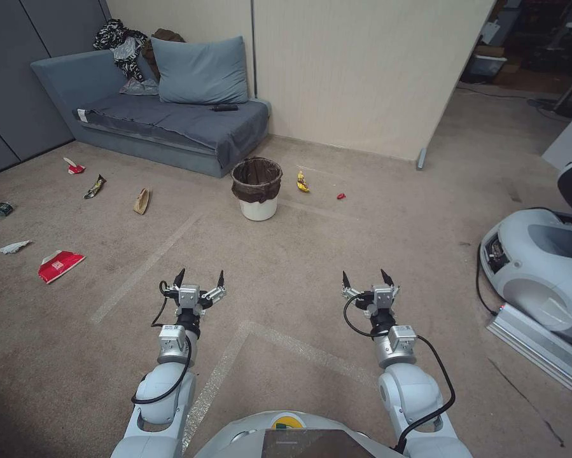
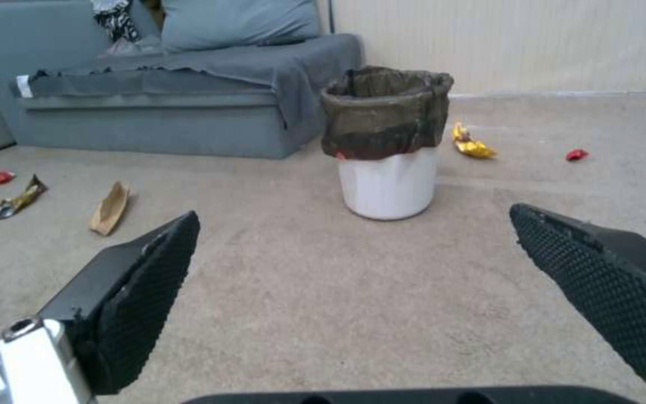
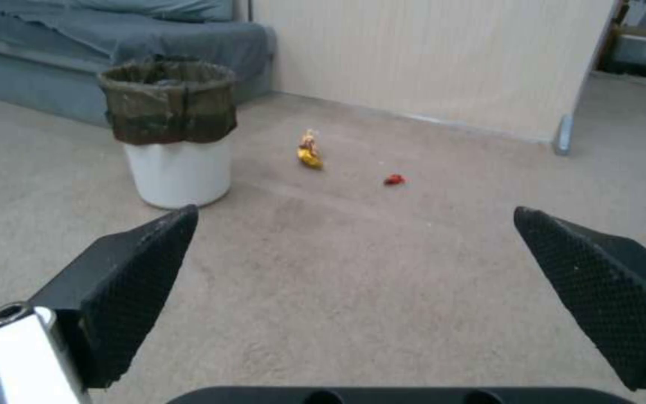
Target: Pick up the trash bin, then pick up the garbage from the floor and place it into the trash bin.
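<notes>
Both arms reached forward over the carpet (image 1: 362, 242). The left gripper (image 1: 200, 278) and right gripper (image 1: 368, 277) gaped wide, holding nothing. The trash bin (image 1: 258, 189) stood upright by the sofa's (image 1: 171, 121) corner, banana peel (image 1: 303, 182) just beside it, red scrap (image 1: 341, 196) farther right.

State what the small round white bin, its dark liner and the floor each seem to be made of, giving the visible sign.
The small round white bin looks like smooth plastic: even, faintly glossy wall. Its dark brown-black liner seems thin plastic film: it wrinkles and folds over the rim. The beige floor appears to be short-pile carpet: matt, finely textured, with pale tape lines. Both grippers, left and right, hang open above it.
</notes>
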### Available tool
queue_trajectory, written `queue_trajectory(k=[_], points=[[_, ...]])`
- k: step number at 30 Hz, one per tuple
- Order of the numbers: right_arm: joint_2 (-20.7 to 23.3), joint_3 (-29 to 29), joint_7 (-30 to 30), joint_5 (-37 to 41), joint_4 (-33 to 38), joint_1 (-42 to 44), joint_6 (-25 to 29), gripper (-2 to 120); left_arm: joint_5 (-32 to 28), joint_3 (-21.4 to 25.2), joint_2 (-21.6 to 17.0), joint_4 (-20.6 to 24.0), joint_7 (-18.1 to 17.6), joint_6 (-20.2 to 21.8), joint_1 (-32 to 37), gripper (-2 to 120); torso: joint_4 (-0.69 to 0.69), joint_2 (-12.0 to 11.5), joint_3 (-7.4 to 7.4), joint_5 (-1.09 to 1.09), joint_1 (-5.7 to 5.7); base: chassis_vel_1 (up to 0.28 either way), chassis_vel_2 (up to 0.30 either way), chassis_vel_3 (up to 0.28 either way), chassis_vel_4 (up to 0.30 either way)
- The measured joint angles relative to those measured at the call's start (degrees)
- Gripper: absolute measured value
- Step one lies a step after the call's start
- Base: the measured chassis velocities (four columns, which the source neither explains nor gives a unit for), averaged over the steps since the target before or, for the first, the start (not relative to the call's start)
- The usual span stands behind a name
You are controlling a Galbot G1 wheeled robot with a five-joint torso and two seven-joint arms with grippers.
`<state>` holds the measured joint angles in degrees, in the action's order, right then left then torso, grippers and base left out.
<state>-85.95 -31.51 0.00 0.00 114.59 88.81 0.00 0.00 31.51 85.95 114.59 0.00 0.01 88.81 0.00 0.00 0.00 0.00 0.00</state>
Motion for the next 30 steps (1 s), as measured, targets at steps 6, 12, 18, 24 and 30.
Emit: queue_trajectory(k=[6, 12, 18, 24, 30], points=[[0.00, 0.00, 0.00, 0.00, 0.00, 0.00, 0.00, 100, 0.00, 0.00, 0.00, 0.00, 0.00, 0.00, 0.00, 100, 0.00, 0.00, 0.00, 0.00, 0.00, 0.000, 0.000, 0.000, 0.000], [0.00, 0.00, 0.00, 0.00, 0.00, 0.00, 0.00, 100, 0.00, 0.00, 0.00, 0.00, 0.00, 0.00, 0.00, 100, 0.00, 0.00, 0.00, 0.00, 0.00, 0.000, 0.000, 0.000, 0.000], [0.00, 0.00, 0.00, 0.00, 0.00, 0.00, 0.00, 100, 0.00, 0.00, 0.00, 0.00, 0.00, 0.00, 0.00, 100, 0.00, 0.00, 0.00, 0.00, 0.00, 0.000, 0.000, 0.000, 0.000], [-0.22, -0.42, 0.68, 0.03, 0.00, 0.00, 0.99, 100, 0.00, -0.04, -0.01, -0.06, -0.24, -0.02, -0.10, 100, 0.01, 0.00, 0.00, 0.00, 0.00, 0.000, 0.000, 0.000, 0.000], [-2.47, -4.82, 7.36, 0.54, 0.26, -0.25, 9.95, 100, 1.44, -1.35, -0.38, -2.46, -7.61, -1.86, -2.81, 100, -0.01, 0.00, 0.00, 0.00, 0.00, 0.000, 0.000, 0.000, 0.000]])
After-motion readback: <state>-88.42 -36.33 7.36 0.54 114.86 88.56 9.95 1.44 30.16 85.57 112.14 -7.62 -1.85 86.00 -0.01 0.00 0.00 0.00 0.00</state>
